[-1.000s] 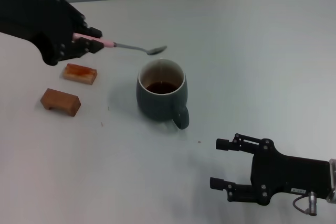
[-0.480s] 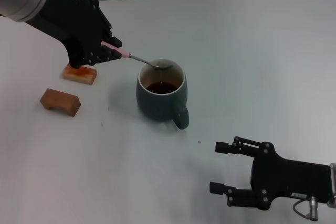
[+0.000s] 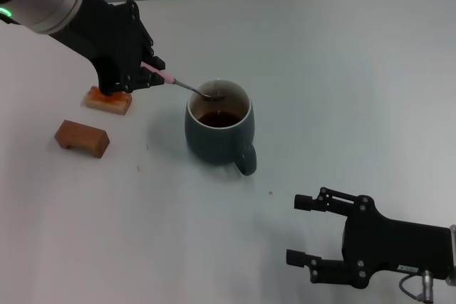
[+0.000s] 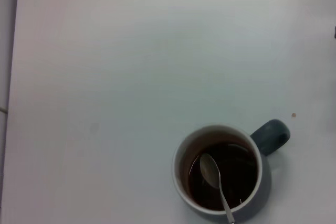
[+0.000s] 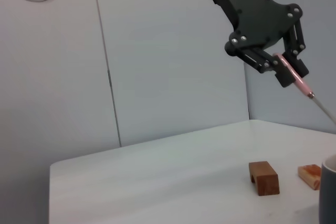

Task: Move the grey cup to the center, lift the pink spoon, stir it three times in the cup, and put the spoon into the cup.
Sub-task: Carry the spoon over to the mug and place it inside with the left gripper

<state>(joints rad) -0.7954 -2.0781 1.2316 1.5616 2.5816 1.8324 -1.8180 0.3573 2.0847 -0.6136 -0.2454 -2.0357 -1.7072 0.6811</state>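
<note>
My left gripper (image 3: 146, 75), upper left in the head view, is clamped on the pink spoon (image 3: 165, 77) by its handle, angling the bowl down inside the grey cup (image 3: 219, 128) at frame centre, ready for stirring. My right gripper (image 3: 313, 231) sits lower right, fingers spread, empty.

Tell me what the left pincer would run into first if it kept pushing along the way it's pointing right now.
Most likely the grey cup. The left pincer points down along the pink spoon, whose bowl is already inside the cup's mouth, so the rim nearest it would probably come first; exact depth is unclear.
</note>
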